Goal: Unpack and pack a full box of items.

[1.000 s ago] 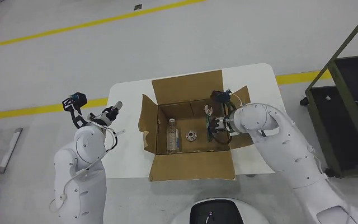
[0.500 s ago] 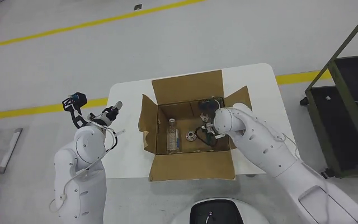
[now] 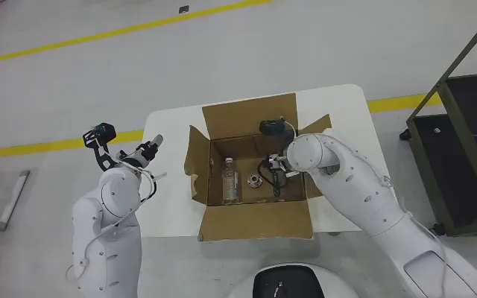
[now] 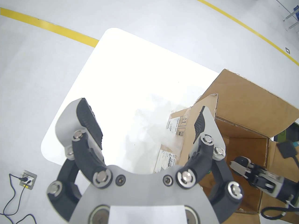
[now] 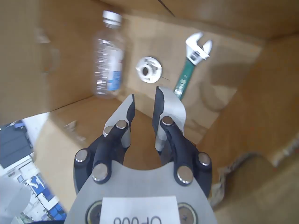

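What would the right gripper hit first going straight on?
Likely the white disc on the box floor, just ahead of the right gripper; bottle and wrench flank the disc. Depth is unclear.

Right gripper [image 5: 145,95] has travelled to robot's left inside box [image 3: 256,220] — away from right wall, toward middle of floor. It is now close to white round fitting [image 5: 149,70], beside wrench [image 5: 192,59] handle. Right arm has swung in with it — white bulk, over right flap a second ago, now overhangs box's right side. Black wrist housing has slid from far right corner to along far wall.
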`<move>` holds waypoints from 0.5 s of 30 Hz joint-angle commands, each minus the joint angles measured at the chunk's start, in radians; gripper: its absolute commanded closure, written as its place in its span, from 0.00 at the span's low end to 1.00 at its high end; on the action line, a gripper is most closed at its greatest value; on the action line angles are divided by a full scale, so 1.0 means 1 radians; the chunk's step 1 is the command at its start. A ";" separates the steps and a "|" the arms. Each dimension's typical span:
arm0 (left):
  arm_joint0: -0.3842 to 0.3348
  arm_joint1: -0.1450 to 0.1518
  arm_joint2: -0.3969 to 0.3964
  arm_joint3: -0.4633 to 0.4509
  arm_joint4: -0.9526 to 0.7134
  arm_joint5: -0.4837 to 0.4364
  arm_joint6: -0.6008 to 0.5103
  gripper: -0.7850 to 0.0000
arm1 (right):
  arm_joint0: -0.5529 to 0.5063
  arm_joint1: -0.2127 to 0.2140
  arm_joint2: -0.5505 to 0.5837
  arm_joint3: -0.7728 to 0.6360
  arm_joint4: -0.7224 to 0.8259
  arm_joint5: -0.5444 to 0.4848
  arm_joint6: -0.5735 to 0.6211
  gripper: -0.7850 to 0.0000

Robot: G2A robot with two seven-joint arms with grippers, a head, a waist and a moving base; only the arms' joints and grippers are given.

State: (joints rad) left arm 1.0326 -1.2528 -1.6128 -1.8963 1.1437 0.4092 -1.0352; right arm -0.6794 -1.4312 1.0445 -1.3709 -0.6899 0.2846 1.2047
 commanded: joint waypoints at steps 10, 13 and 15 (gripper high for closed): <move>0.000 0.000 0.000 0.000 0.000 0.000 0.000 0.00 | -0.268 0.072 0.355 -0.551 0.129 -0.132 0.038 1.00; 0.000 0.000 0.000 0.000 0.000 0.000 0.000 0.00 | -0.292 0.075 0.385 -0.545 0.208 -0.132 0.052 1.00; 0.000 0.000 0.000 0.000 0.000 0.000 0.000 0.00 | -0.292 0.075 0.385 -0.545 0.208 -0.132 0.052 1.00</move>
State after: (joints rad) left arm 1.0326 -1.2528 -1.6128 -1.8963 1.1437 0.4092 -1.0352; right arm -0.9726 -1.3555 1.4308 -1.9156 -0.4625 0.1529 1.2571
